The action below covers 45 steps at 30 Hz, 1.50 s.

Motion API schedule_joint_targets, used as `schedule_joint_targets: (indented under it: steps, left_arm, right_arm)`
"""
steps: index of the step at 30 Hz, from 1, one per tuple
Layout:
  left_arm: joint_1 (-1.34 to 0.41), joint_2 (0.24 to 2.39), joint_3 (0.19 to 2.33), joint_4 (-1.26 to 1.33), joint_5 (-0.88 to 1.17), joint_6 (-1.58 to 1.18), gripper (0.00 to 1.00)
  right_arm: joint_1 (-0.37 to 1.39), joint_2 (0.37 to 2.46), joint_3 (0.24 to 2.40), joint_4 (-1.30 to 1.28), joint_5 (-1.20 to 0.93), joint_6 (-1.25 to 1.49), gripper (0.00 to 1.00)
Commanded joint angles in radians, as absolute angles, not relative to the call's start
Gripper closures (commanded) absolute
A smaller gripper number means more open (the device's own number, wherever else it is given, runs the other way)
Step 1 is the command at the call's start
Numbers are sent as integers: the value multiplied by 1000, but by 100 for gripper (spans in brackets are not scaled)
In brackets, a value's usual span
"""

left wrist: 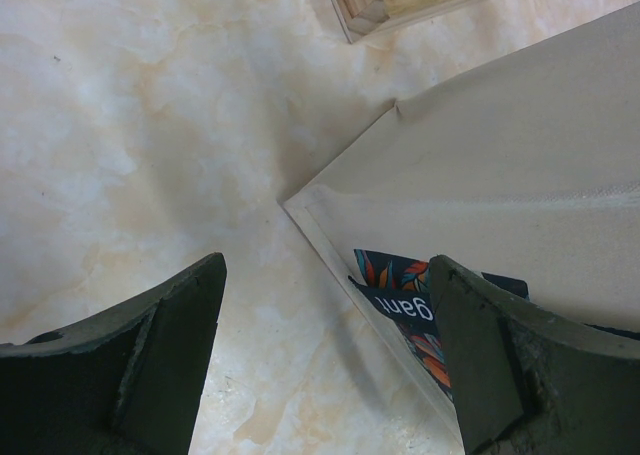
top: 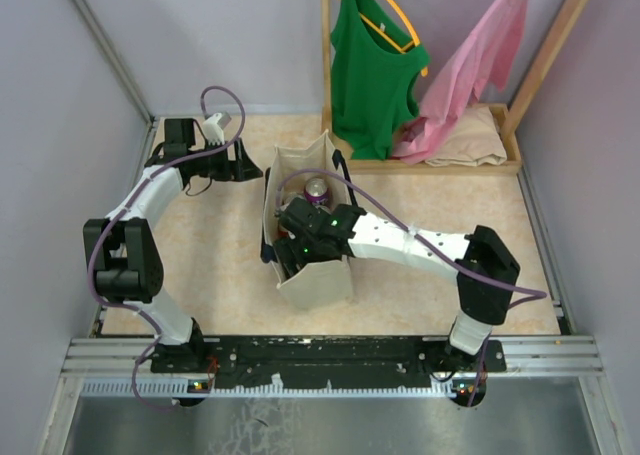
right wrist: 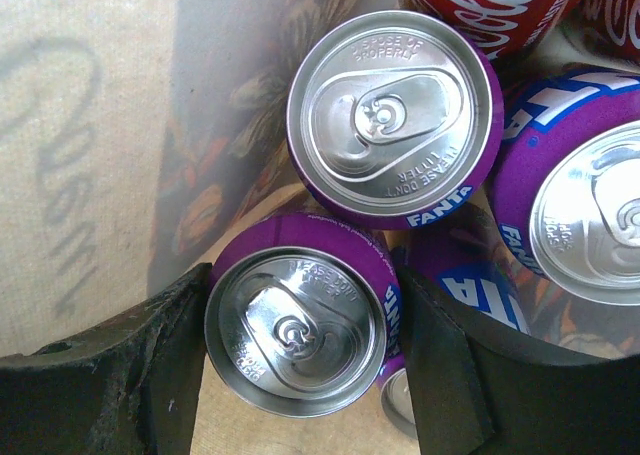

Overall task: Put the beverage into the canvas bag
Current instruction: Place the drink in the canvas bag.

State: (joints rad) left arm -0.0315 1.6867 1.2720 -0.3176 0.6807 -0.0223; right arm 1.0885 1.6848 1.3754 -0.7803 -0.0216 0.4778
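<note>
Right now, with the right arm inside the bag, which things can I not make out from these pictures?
- Top view: right arm hides most of the canvas bag's contents; one can top shows.
- Right wrist view: red can cut off by the top edge; unclear whether right gripper presses the lower purple can.
- Left wrist view: finger covers the bag's label.

Top cam sits high behind the arm bases (top: 190,360), looking down over the tabletop (top: 220,265) with the canvas bag (top: 318,280) mid-frame. Left wrist cam is low and close at the bag's outer corner, right wrist cam stares down inside it, tight on a purple can (right wrist: 295,335). Bag's in all three.
</note>
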Motion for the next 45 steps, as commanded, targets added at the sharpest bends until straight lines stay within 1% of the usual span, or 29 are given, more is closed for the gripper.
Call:
schedule_joint_targets:
  steps: [1, 14, 24, 31, 32, 35, 38, 43, 45]
  left_arm:
    - [-38, 1658, 1263, -305, 693, -21, 12]
    - [-38, 1665, 1267, -301, 692, -23, 12]
    - [-36, 1677, 1283, -301, 689, -17, 12]
    - [-38, 1686, 1297, -301, 690, -20, 12]
    - [-38, 1687, 1298, -301, 692, -21, 12]
    - [-38, 1690, 1301, -301, 694, -22, 12]
    - [-37, 1694, 1305, -301, 695, -22, 12]
    - [-37, 1698, 1308, -301, 695, -24, 12]
    - [-37, 1700, 1309, -301, 695, -23, 12]
  right_arm:
    - [1085, 1727, 1366, -828, -3, 490, 100]
    - [1085, 1748, 1313, -829, 101, 503, 100]
    - [1086, 1748, 1225, -766, 170, 503, 100]
    - [1086, 1719, 1224, -764, 218, 505, 100]
    - [1086, 1713, 1226, -765, 227, 509, 94]
    - [1086, 1688, 1238, -768, 246, 512, 73]
    - [1085, 1664, 1259, -768, 258, 513, 53]
    - [1084, 1620, 1292, -772, 265, 502, 36]
    - [1083, 1617, 1303, -778, 260, 496, 27]
